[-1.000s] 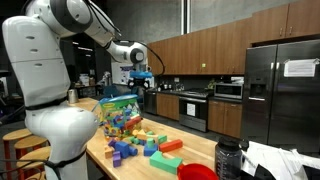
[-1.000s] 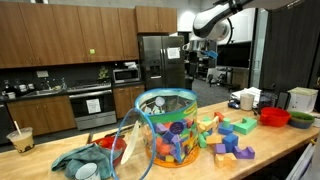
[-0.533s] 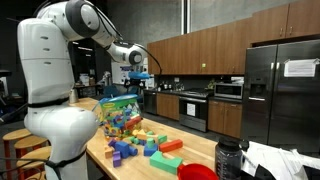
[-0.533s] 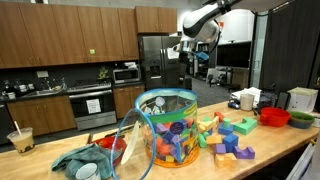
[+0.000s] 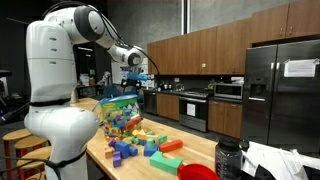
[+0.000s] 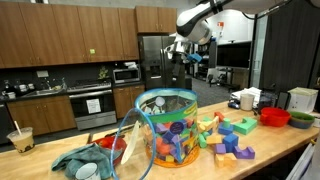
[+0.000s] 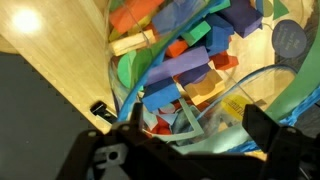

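Note:
A clear plastic tub [image 5: 120, 113] [image 6: 167, 125] full of coloured blocks stands on the wooden counter [image 5: 196, 150]. My gripper [image 5: 140, 80] [image 6: 187, 52] hangs high above the tub, well clear of it, jaws spread and empty. In the wrist view the gripper [image 7: 195, 130] looks down into the tub [image 7: 113, 75]. A purple block [image 7: 180, 68] lies among orange, blue and green ones. The two dark fingers [image 7: 262, 128] frame the lower edge. More loose blocks [image 5: 145, 148] [image 6: 228, 138] lie on the counter beside the tub.
A red bowl [image 5: 198, 172] [image 6: 274, 117], a dark jug [image 5: 228, 160] and white papers [image 5: 280, 160] sit at one end of the counter. A teal cloth [image 6: 80, 160] and an iced drink cup [image 6: 20, 140] lie at the opposite end. Cabinets and a steel fridge [image 5: 285, 90] stand behind.
The arm has swung, carrying the gripper a little sideways above the tub. The jaws have stayed open. The tub and blocks have not moved.

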You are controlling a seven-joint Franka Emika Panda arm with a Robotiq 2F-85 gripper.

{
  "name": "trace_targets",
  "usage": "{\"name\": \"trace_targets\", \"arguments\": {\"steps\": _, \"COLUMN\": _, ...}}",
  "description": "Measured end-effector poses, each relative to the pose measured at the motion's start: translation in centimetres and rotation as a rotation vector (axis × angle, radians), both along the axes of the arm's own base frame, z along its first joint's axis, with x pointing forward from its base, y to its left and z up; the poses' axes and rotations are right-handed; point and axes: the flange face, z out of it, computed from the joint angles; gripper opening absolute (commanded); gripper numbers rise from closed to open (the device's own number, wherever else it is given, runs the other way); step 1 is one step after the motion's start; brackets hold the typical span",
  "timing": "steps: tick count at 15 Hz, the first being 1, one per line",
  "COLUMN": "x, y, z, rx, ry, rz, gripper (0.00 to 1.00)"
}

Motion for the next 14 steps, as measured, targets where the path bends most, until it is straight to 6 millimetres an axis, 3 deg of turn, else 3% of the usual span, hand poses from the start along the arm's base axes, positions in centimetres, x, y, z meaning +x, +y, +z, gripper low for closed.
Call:
{"name": "trace_targets", "arguments": {"steps": 8, "x": 0.1, "y": 0.4, "z": 0.0, "rx": 0.003, "ry": -0.01, "rz": 0.01, "gripper": 1.0}}
{"name": "trace_targets", "arguments": {"steps": 14, "x": 0.2, "y": 1.8, "z": -0.1, "rx": 0.011, "ry": -0.086, "rz": -0.03, "gripper": 1.0}}
